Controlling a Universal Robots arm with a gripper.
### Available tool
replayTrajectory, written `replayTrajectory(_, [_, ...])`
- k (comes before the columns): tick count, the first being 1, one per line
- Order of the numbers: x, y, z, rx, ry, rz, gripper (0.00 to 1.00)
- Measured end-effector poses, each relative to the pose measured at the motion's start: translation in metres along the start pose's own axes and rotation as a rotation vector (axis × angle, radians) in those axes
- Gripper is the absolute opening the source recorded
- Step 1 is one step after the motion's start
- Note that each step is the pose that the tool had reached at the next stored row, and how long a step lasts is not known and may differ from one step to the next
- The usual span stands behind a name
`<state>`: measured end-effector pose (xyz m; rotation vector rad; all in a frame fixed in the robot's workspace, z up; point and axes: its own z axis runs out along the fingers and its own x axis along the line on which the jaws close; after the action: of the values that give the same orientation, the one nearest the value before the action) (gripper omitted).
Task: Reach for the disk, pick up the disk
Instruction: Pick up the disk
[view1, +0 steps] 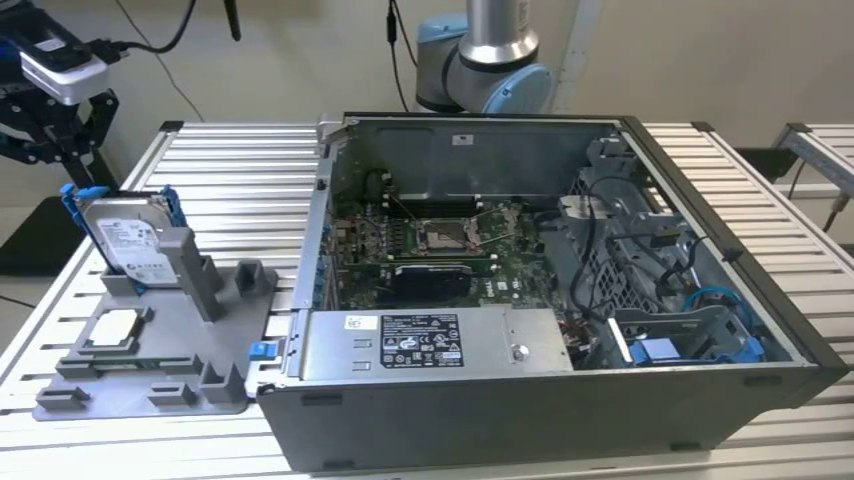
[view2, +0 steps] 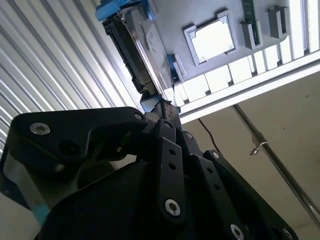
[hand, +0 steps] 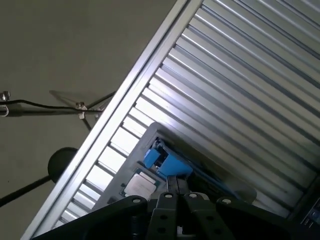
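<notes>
Blue plastic runs round the edge of the disk (view1: 130, 238). The disk stands up on its side in a grey holder (view1: 187, 355) on the metal table (view1: 240, 170). That spot is at the exterior view's left, beside the open computer (view1: 534, 400). A small square chip (view1: 114, 328) lies flat on the same holder, near the disk.

The arm (view1: 487, 60) rises behind the computer. Its black gripper (view1: 47, 135) hangs in the air above the disk, a bit further to the exterior view's left. It points almost straight down. It does not touch the disk.

In both wrist views the gripper's tip (view2: 160, 106) (hand: 176, 182) looks pressed together, with nothing held in it. The disk (view2: 142, 55) with its blue edge (hand: 165, 162) sits just past that tip, and the chip (view2: 212, 37) lies close by.
</notes>
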<state>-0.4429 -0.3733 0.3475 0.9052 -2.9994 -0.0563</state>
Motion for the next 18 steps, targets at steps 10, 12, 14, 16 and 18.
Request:
replayTrajectory(10, [0.0000, 0.0000, 0.0000, 0.0004, 0.0023, -0.087, 0.00])
replayTrajectory(12, [0.0000, 0.0000, 0.0000, 0.0003, 0.0030, -0.108, 0.00])
replayTrajectory(14, [0.0000, 0.0000, 0.0000, 0.0003, 0.0038, -0.131, 0.00])
replayTrajectory(16, [0.0000, 0.0000, 0.0000, 0.0004, 0.0047, -0.163, 0.00])
replayTrajectory(18, [0.0000, 0.0000, 0.0000, 0.0010, 0.0052, -0.200, 0.00])
